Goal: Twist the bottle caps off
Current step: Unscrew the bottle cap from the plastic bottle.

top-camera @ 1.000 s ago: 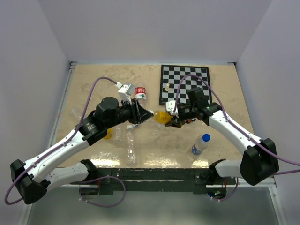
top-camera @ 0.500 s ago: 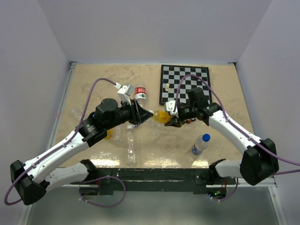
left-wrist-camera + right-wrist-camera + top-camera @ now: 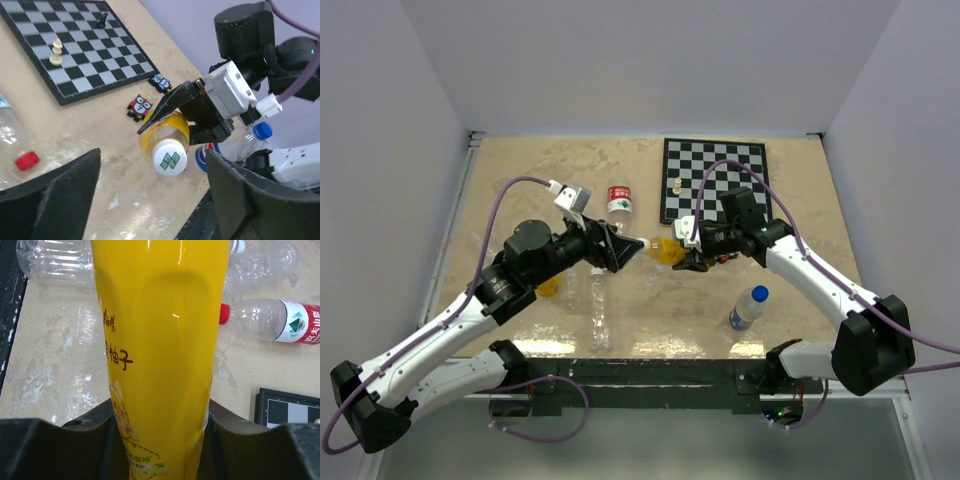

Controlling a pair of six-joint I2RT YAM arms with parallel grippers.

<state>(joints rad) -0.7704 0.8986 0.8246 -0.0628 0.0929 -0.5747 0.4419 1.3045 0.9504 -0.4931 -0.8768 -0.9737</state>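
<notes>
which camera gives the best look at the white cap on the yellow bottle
Left wrist: the white cap faces the lens, its green logo clear, on the yellow bottle. Top external shows only a tiny pale speck. Right wrist shows just the bottle's body, no cap.

My right tool (image 3: 688,254) holds a bottle (image 3: 665,249) sideways over the bench (image 3: 520,200), its cap (image 3: 646,243) pointing left, between my left tool's (image 3: 628,247) spread fingers and apart from both. Behind them lies the chessboard (image 3: 712,180), with a labelled bottle (image 3: 620,198) just left of it. A small bottle (image 3: 748,307) sits to the front right.
</notes>
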